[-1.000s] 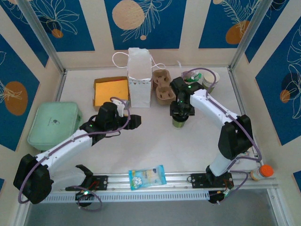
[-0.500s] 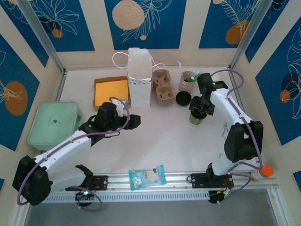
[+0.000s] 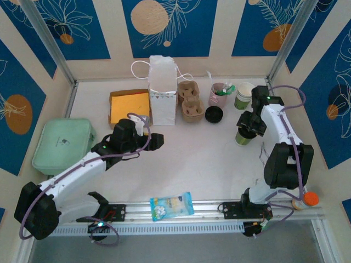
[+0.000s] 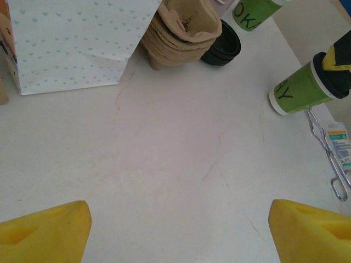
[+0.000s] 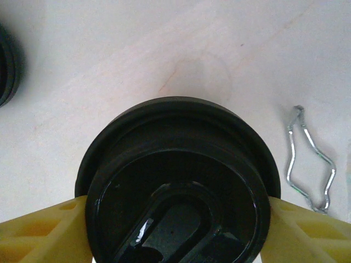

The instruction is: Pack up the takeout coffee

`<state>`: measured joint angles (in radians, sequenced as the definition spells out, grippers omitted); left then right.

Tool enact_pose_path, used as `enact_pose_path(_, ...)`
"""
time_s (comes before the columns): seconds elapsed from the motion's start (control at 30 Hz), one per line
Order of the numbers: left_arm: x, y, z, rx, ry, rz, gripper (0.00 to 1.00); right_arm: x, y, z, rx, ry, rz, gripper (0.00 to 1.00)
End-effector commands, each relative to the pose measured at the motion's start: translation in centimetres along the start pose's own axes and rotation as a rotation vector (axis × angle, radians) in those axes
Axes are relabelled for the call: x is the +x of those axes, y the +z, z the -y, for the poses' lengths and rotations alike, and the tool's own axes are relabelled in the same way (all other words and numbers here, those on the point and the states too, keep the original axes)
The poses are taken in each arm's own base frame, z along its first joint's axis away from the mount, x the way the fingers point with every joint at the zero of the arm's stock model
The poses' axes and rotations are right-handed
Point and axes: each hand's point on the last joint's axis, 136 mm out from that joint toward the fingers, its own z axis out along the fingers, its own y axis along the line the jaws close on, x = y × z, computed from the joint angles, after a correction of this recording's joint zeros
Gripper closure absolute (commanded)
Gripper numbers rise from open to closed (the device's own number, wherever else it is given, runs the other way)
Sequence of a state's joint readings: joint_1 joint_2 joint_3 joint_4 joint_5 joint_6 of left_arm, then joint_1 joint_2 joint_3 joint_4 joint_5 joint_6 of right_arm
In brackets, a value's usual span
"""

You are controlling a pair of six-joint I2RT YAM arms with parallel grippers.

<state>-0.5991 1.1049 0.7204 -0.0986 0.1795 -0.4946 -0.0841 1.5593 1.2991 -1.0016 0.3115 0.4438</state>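
Right gripper (image 3: 244, 130) is clamping the takeout coffee cup (image 3: 241, 139) from above. Its yellow fingers (image 5: 38, 233) are pressing on opposite sides of the sip lid (image 5: 175, 164), so the coffee is sitting directly beneath the wrist. Whether the cup's base is touching the table (image 3: 181, 170) or hanging just over it is not showing clearly. By my judgement the packing is standing somewhere short of halfway: the cup is capped and gripped, but it is not yet going into anything. To the hand's left, well apart, the brown pulp cup carrier (image 3: 189, 102) is waiting with its wells looking empty, and just past it the white paper bag (image 3: 163, 90) is standing upright. Between hand and carrier a spare black lid (image 3: 214, 114) is lying flat, with a pink cup (image 3: 219, 94) beyond it. A second green cup (image 3: 243, 97), uncapped, is standing just beyond the hand toward the back wall. A wire clip (image 5: 310, 164) is lying near the held cup. Left gripper (image 3: 157, 141) is hovering farther left, jaws apart, holding nothing.
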Motion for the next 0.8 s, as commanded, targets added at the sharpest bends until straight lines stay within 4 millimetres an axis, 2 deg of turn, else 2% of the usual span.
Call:
enact_pose_path(0.0,-0.1,-0.6,-0.5,-0.022,0.017,0.012,0.16,-0.4,-0.8,1.1,0.001,0.014,0.028,0.31)
enact_pose_path(0.23,0.1,-0.7,-0.7,-0.03,0.022,0.006,0.16,-1.1,-0.5,3.5,0.024,0.091,0.033,0.31)
enact_pose_path(0.77,0.0,-0.7,-0.8,-0.036,0.021,0.009,0.16,-1.1,0.1,4.1,0.026,0.119,0.031,0.3)
